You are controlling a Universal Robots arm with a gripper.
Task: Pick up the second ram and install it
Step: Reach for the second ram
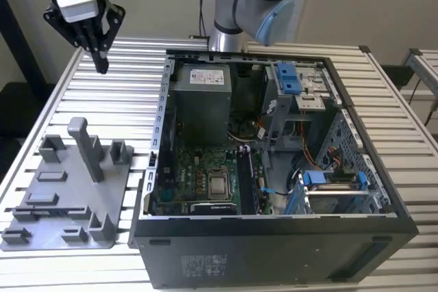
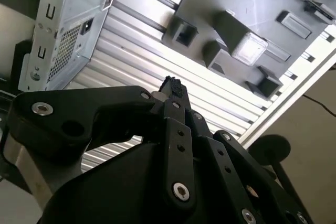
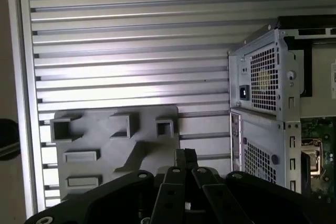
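The second ram looks to me seated in its fixture holder, well away from the jaws of the gripper, which hang pressed together holding nothing near the grey fixture, so installing seems not yet done, with the ram still needing a grasp.

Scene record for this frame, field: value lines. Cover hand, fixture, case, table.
hand: the hand is shut, fingers pointing down, nothing seen between them
hand position: raised over the slatted table, to the exterior view's left of the computer case
fixture: grey fixture lies on the table beside the case, with upright posts and pockets
case: lies on the table with its side open, exposing the green motherboard and grey power supply
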